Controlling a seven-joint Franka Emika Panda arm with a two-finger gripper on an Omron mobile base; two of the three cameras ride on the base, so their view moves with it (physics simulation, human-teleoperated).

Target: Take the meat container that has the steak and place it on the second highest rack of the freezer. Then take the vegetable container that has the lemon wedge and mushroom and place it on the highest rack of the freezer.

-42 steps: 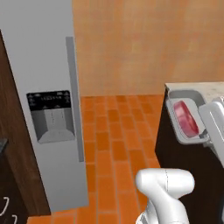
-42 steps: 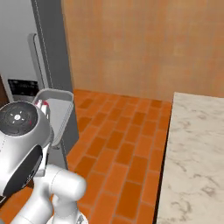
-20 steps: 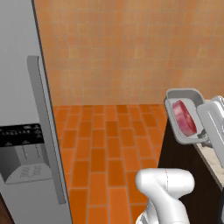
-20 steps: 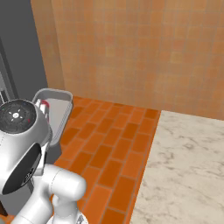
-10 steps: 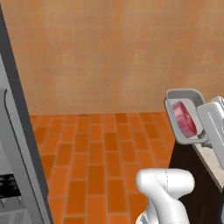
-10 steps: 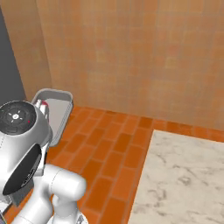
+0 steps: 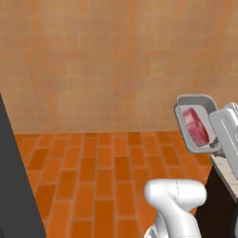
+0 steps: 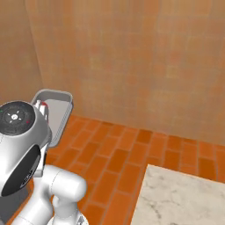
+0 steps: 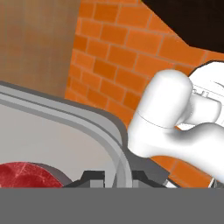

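Grey metal, the rim of the meat container [image 9: 114,148], ran between the two dark finger tips of the gripper [image 9: 114,177] in the hand view; the jaws were closed tight on that rim, one tip on the inner side of the wall and one on the outer. No brand, label or writing could be read on the tray or on anything else around it.

Inside the container lay the steak [image 9: 27,175], a dark red slab resting on the pale grey floor of the tray, near the gripped edge. Nothing else could be seen in the tray beside it.

In the left base view the meat container [image 7: 196,122] was held up in the air, roughly level so that its open face turned upward, with the steak [image 7: 195,126] showing as a red-pink oval with a paler edge against the tray floor. The white hand covered the tray's right side. In the right base view the container [image 8: 56,113] stood just behind the arm's round white joint, and a small red sliver of the steak [image 8: 44,105] showed at the joint's edge.

Below and behind the tray spread an orange brick floor [image 7: 100,176] and a tan wall [image 7: 102,60]. A marble counter [image 8: 184,200] filled the lower right of the right base view, and a dark grey panel edge [image 7: 14,186] stood at the far left of the left base view.
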